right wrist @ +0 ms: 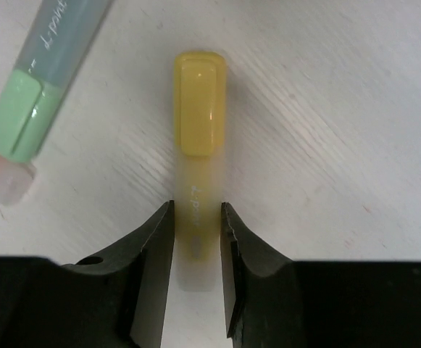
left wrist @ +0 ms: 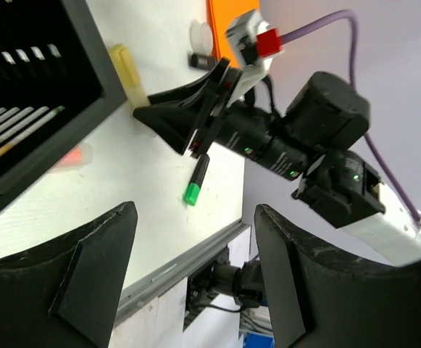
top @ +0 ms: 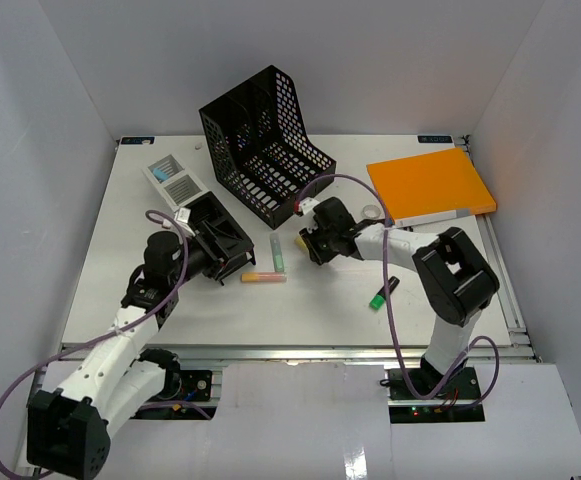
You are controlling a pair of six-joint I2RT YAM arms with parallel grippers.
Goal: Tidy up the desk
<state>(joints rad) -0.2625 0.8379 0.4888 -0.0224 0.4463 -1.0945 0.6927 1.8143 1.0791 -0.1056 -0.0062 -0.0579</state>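
right gripper [right wrist: 196,210]: my fingers are pinched on the barrel of the yellow highlighter [right wrist: 198,109], which lies flat on the desk [top: 320,300] about mid-table
left gripper [left wrist: 194,239]: jaws spread wide, nothing in them, hanging right by the black organizer [top: 215,235]
desk: the white top under both my arms, wall to wall
mint highlighter [right wrist: 43,80]: just left of the yellow one, not touching
green marker [top: 384,293]: near-right, off on its own

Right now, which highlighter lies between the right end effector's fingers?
The yellow highlighter: its barrel sits within the right end effector, whereas the green-capped highlighter lies apart, alongside.
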